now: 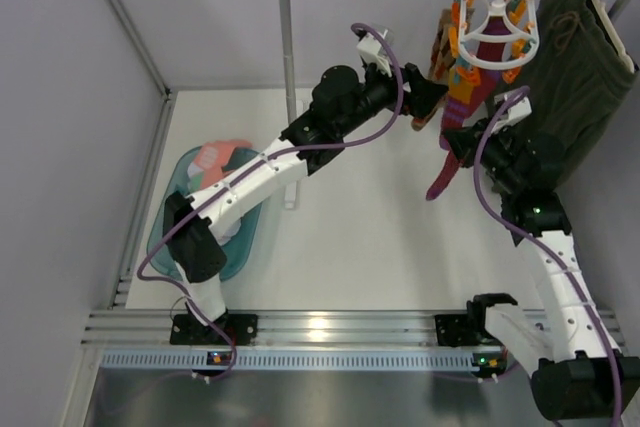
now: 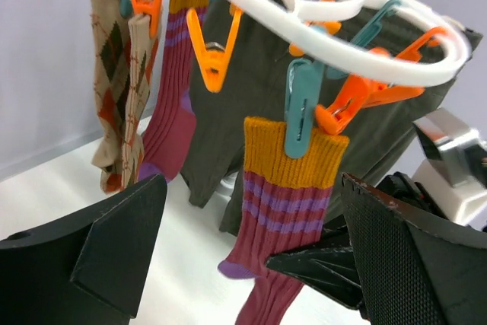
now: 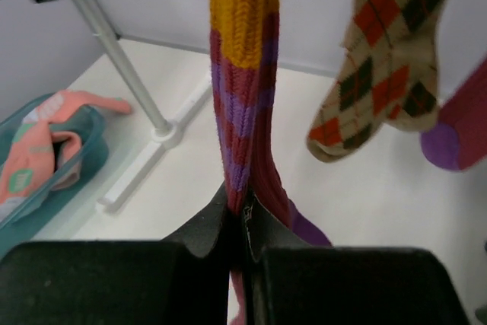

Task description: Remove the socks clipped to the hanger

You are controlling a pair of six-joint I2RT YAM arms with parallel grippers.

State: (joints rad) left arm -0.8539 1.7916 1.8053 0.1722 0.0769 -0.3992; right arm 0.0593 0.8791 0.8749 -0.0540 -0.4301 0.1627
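The white ring hanger (image 1: 497, 22) hangs by its hook from the rail, with orange and teal pins around it. A maroon sock (image 3: 243, 97) with a yellow cuff and purple stripes hangs from a teal pin (image 2: 300, 112). My right gripper (image 3: 243, 222) is shut on this sock's lower leg. My left gripper (image 2: 255, 180) is open, its fingers (image 2: 99, 256) still short of the same sock (image 2: 285, 195), not touching it. An argyle sock (image 2: 118, 81) and a second maroon sock (image 2: 171, 104) stay clipped further round the ring.
A dark olive garment (image 1: 570, 57) hangs on the rail behind the hanger. The rack's upright pole (image 1: 288, 77) stands to the left on the white table. A teal bin (image 1: 205, 212) at the left holds a pink-and-white sock (image 3: 46, 150).
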